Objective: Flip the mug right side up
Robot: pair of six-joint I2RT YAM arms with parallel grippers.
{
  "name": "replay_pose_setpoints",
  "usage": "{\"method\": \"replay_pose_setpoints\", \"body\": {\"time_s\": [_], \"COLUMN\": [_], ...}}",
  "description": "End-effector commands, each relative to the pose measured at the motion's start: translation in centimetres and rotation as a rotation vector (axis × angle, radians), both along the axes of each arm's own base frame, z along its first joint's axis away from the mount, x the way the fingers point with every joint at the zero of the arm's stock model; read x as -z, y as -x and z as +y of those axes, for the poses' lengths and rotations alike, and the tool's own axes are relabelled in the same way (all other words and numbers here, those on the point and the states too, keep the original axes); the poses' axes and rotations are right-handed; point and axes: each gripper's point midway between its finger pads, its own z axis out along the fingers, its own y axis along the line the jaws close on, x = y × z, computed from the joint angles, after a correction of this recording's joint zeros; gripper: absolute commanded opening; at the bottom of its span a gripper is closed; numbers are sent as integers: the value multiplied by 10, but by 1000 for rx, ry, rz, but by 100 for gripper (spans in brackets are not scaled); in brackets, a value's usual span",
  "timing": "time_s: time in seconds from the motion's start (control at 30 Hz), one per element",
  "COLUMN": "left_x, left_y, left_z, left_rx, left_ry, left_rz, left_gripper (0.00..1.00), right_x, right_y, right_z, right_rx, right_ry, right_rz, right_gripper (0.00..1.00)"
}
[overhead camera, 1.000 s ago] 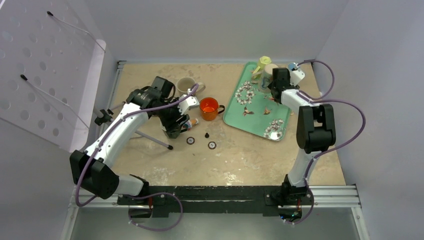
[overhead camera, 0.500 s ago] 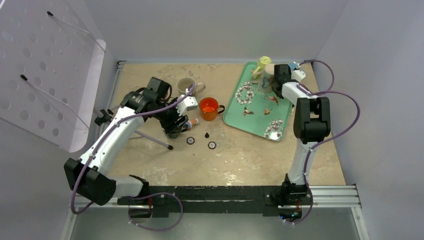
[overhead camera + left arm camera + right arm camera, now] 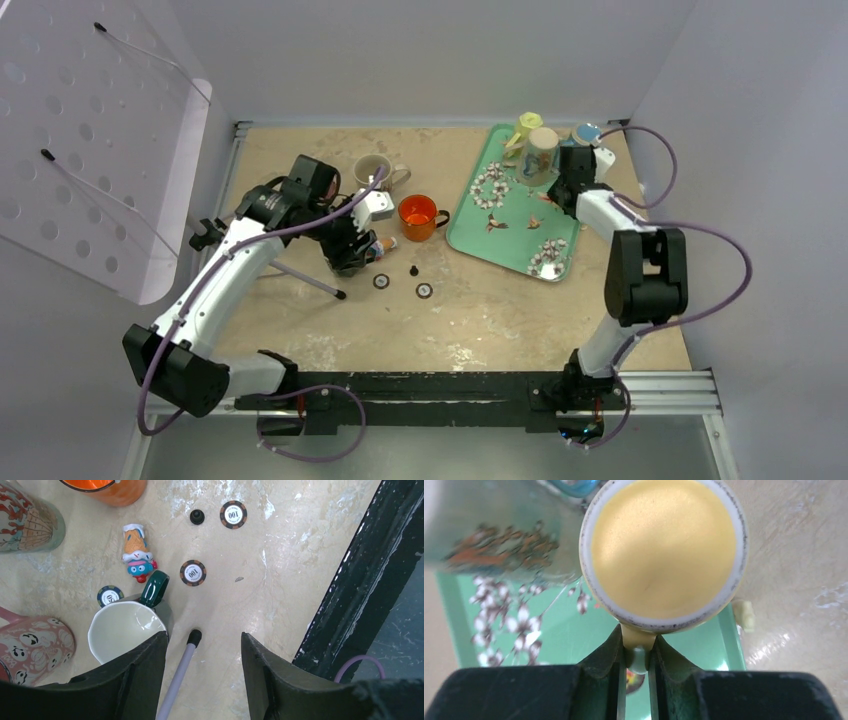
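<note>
The mug (image 3: 541, 154) is pale yellow and sits over the far end of the green tray (image 3: 500, 228). In the right wrist view its flat base (image 3: 664, 550) with a white ring faces the camera. My right gripper (image 3: 570, 172) is shut on the mug's handle (image 3: 638, 647), which is pinched between the two fingers. Whether the mug rests on the tray or hangs just above it, I cannot tell. My left gripper (image 3: 347, 256) hovers open over the table's left part, with nothing held between its fingers (image 3: 205, 670).
An orange mug (image 3: 418, 216), a beige mug (image 3: 375, 172), a small toy (image 3: 136, 550), poker chips (image 3: 193, 572) and a black pawn (image 3: 197, 516) lie near the left gripper. A white-lined mug (image 3: 127, 630) and a grey rod (image 3: 180, 670) sit under it. A patterned cup (image 3: 499, 535) stands beside the yellow mug.
The right gripper has shut on the mug's handle and shifted a little nearer. The left arm has drifted slightly left, still open.
</note>
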Motion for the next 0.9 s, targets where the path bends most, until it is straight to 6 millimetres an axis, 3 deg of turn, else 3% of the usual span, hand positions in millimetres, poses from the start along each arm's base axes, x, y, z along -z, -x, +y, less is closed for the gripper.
{"method": "replay_pose_setpoints", "body": {"time_s": [0.0, 0.1, 0.2, 0.3, 0.37, 0.53, 0.73, 0.87], "left_x": [-13, -23, -46, -76, -94, -130, -175, -197], "left_y": [-7, -16, -23, -27, -32, -36, -28, -19], "left_z": [-16, -30, -52, -74, -87, -111, -132, -132], "left_rx": [-30, -66, -75, -63, -68, -60, -18, 1], "left_ry": [115, 196, 331, 468, 546, 706, 913, 956], "left_rz": [-19, -15, -3, 28, 60, 185, 379, 398], "left_gripper": [60, 65, 70, 72, 74, 77, 77, 74], "right_x": [-106, -119, -144, -190, -231, -302, -344, -355], "right_y": [-6, 11, 29, 60, 93, 165, 201, 209], "right_z": [21, 45, 79, 126, 161, 218, 245, 255], "right_rx": [-184, -321, -498, -725, -893, -1126, -1204, -1226], "right_ry": [30, 5, -29, -64, -92, -128, -262, -286], "right_rz": [-335, -387, -459, -627, -796, -1038, -1163, -1193], "right_gripper": [0, 0, 0, 0, 0, 0, 0, 0]}}
